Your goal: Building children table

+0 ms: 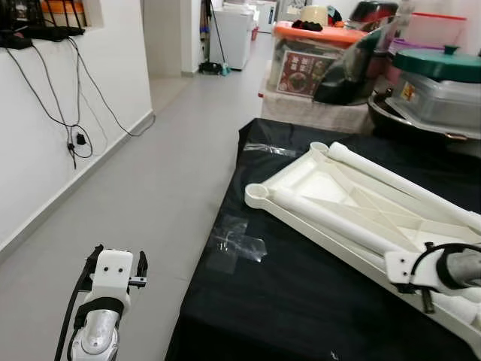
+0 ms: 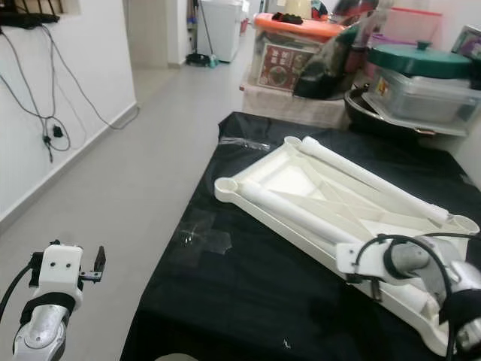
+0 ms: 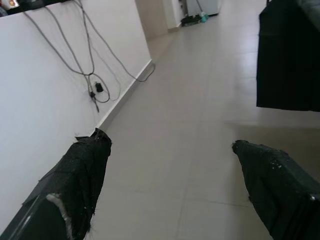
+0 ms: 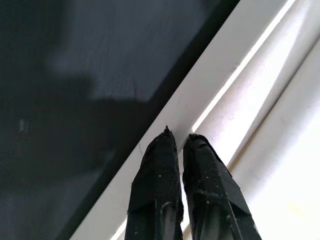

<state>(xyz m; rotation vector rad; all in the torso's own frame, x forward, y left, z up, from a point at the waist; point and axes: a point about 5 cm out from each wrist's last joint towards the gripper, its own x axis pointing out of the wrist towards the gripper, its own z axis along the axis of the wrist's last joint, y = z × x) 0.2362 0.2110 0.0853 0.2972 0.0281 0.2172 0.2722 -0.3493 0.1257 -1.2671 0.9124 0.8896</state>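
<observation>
1. While I look through the head cameras, I see the white plastic table top [image 1: 353,207] lying upside down on the black counter [image 1: 285,293], with its ribbed underside facing up.
2. Two white table legs [image 1: 331,218] lie flat along the underside, one near the front edge and one [image 2: 368,177] near the back edge, and round sockets show at the far corners.
3. My right hand [image 4: 179,142] is over the near long rim of the table top. In the right wrist view its two black fingers [image 4: 157,170] are pressed together, with only a thin gap between them, and the tips are at the white rim. I cannot tell if they really touch it, and I see nothing pinched between them.
4. My left hand [image 3: 170,150] hangs beside the counter, over the grey tiled floor [image 1: 150,188]. Its fingers [image 3: 82,175] are spread wide and hold nothing.
5. Pieces of clear tape [image 1: 237,244] stick on the black cover near the left edge of the counter.
6. Behind the table top there are storage boxes, one clear box with a green lid [image 1: 443,64] and one with an orange lid [image 1: 319,34].
7. On the left, black cables [image 1: 71,113] hang down the white wall.
</observation>
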